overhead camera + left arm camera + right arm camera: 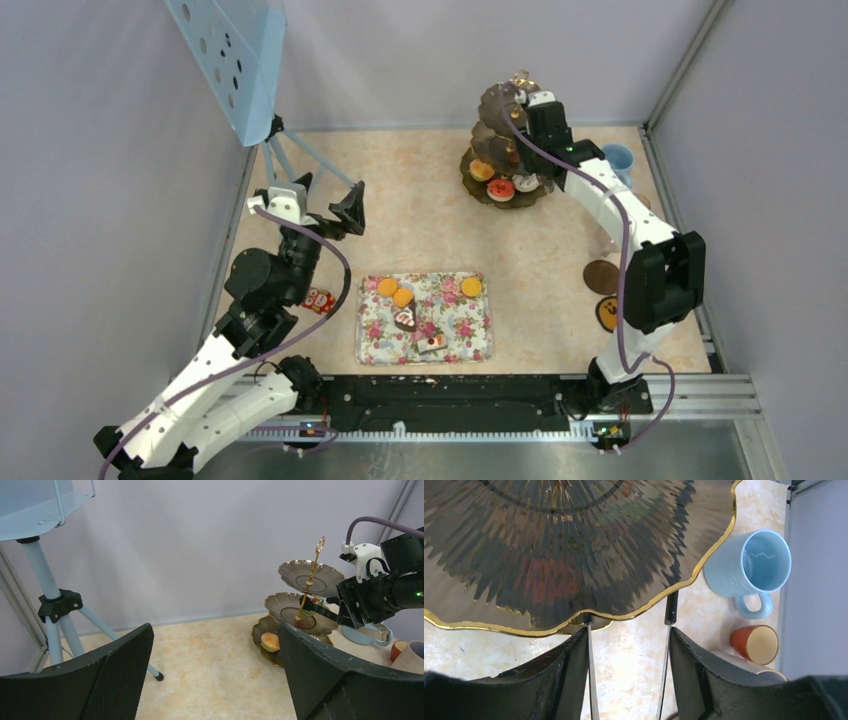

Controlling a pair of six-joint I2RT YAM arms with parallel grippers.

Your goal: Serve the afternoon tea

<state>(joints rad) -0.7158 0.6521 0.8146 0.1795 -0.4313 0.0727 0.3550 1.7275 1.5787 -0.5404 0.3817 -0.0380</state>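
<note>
The dark scalloped three-tier stand (505, 150) with its gold handle (317, 555) stands at the back of the table. Its bottom tier holds an orange round (482, 170), a red-topped donut (500, 189) and a bun-like treat (270, 641). My right gripper (628, 635) hovers over the stand's right side, part open and holding the black tongs (666, 650), whose tips reach under a tier rim (574, 545). More orange rounds (387, 287) and cake slices (405, 319) lie on the floral tray (470, 345). My left gripper (215, 630) is open and holds nothing, raised at the left.
A light-blue cup (756, 562), a small orange-brown cup (756, 644) and a pale cup (412, 655) stand right of the stand. Two round coasters (601, 277) lie by the right arm. A blue tripod (240, 60) fills the back left corner.
</note>
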